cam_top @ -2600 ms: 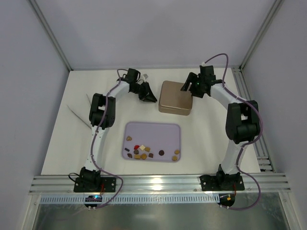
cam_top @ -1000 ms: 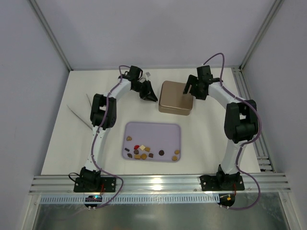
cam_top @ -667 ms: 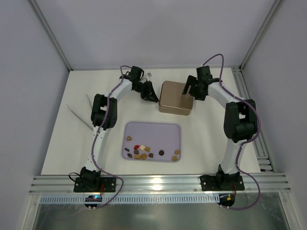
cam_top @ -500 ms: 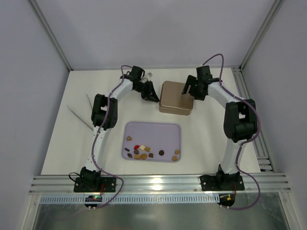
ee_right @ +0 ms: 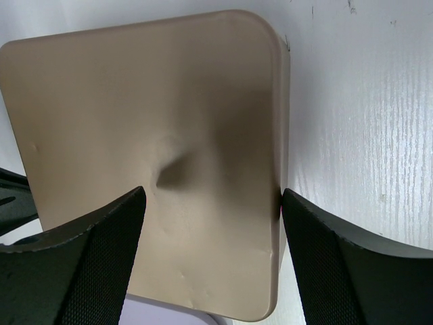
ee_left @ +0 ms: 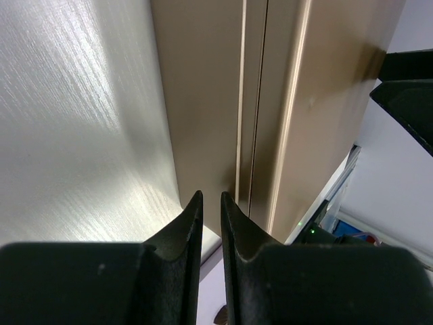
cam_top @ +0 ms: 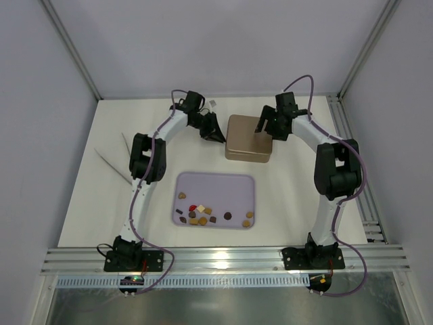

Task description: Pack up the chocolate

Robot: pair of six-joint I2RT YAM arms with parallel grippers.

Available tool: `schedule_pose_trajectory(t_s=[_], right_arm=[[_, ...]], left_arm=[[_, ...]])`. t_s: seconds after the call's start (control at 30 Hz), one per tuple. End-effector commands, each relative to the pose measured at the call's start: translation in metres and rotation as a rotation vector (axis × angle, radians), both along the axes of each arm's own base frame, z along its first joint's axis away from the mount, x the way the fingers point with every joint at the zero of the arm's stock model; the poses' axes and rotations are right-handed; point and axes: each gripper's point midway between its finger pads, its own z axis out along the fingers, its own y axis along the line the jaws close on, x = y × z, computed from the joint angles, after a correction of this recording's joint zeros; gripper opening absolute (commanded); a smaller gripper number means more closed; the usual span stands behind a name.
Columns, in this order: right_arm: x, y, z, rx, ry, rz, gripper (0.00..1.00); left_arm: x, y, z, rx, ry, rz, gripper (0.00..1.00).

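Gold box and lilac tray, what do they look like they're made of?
Gold box: probably thin sheet metal, though coated card is possible; it has a satin sheen with soft streaked highlights, a shallow dent in the lid and a crisp lid seam. Lilac tray: likely moulded plastic, going by its flat matte colour, rounded corners and raised rim.

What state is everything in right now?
Box: closed, lid on, top dented.
Chocolates: loose on the tray, outside the box.
Tray: lying flat, its far half bare.
Left jaws: nearly shut, empty, at the box's left side.
Right jaws: open, empty, spread over the box's right edge.
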Motion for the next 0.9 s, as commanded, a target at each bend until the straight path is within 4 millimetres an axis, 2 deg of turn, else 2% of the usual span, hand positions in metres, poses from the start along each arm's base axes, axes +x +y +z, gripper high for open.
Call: schedule_pose_trajectory(t_s=[0.0,0.17,0.37,0.57,0.6,0.73,0.87], right_arm=[[0.013,0.018,0.020,0.024,-0.063,0.041,0.82],[0.010,0.029,0.018,-0.038,-0.059,0.080,0.82],[0.005,0.034,0.005,-0.074,-0.023,0.102,0.82],[-0.006,0.046,-0.003,-0.116,0.004,0.154,0.84],[-0.007,0.042,-0.005,-0.156,0.002,0.143,0.85],[-0.017,0.052,-0.012,-0.192,0.017,0.183,0.86],[-0.023,0.055,-0.024,-0.216,0.054,0.200,0.87]], left_arm=[[-0.001,-0.010,0.010,-0.018,-0.023,-0.028,0.15],[-0.003,-0.013,0.008,-0.018,-0.018,-0.037,0.15],[-0.007,-0.015,0.003,-0.009,-0.008,-0.047,0.15],[-0.008,-0.018,0.004,-0.008,-0.010,-0.056,0.15],[-0.008,-0.019,0.001,-0.006,-0.006,-0.058,0.15],[-0.010,-0.024,0.001,-0.004,-0.004,-0.066,0.15],[-0.012,-0.026,0.000,0.003,-0.005,-0.071,0.15]])
